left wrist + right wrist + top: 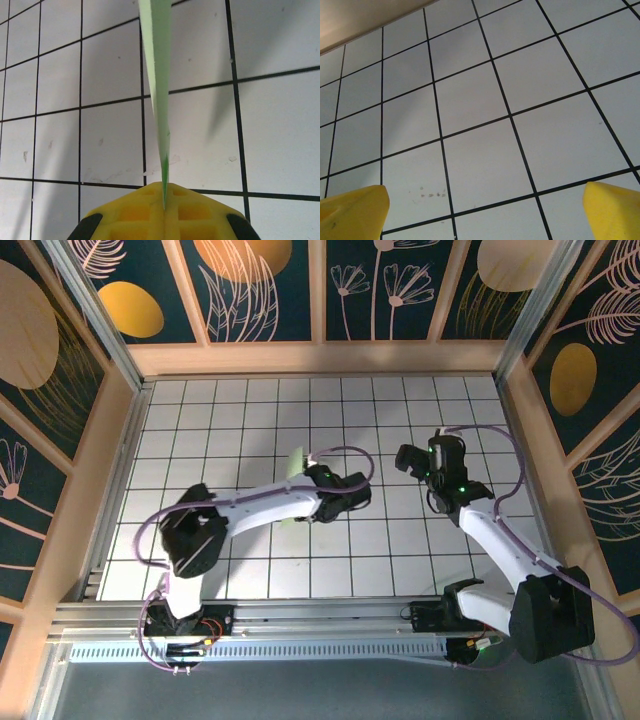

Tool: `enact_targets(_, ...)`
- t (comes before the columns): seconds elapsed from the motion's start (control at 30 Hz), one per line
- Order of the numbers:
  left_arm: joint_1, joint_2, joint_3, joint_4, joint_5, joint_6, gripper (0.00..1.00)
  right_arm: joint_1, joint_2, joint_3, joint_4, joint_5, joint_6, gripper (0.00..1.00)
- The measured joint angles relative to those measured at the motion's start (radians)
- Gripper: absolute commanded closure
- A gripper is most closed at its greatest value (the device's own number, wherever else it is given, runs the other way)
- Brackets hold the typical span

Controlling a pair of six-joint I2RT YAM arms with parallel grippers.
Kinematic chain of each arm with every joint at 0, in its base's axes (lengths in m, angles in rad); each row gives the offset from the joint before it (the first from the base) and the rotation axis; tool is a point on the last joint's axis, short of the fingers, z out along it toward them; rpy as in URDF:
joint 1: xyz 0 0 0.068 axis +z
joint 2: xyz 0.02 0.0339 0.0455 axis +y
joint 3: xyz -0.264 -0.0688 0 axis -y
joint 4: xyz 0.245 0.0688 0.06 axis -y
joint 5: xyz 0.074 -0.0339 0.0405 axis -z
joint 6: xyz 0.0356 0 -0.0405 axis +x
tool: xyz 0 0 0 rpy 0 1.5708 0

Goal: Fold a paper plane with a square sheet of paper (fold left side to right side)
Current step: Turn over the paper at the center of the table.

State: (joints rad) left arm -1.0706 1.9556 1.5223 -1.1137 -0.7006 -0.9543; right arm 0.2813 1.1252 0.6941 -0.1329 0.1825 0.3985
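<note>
The pale green paper plane (157, 75) shows edge-on in the left wrist view as a slim folded strip rising away from the yellow fingers (135, 210). My left gripper (164, 200) is shut on its near end and holds it above the grid tiles. From above, pale green paper (295, 462) sticks out beyond the left arm, beside the left gripper (316, 482). My right gripper (414, 458) hovers to the right, apart from the paper. Its yellow fingertips (362, 205) stand wide open with only tiles between them, at the right gripper (485, 195).
The white grid table (250, 410) is ringed by a wooden rim (320, 358) and patterned walls. Purple cables (350, 455) loop over both arms. The arm bases sit on the rail (320, 615) at the near edge.
</note>
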Motion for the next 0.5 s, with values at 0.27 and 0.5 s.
enact_targets(0.27,-0.019,0.099,0.037,0.025,0.050,-0.024,1.00,-0.028,-0.010,-0.016,0.000,-0.007,0.000,0.01)
enact_targets(0.5,-0.018,0.123,0.042,0.122,0.126,-0.006,0.94,-0.047,-0.011,-0.028,0.001,-0.050,-0.001,0.01)
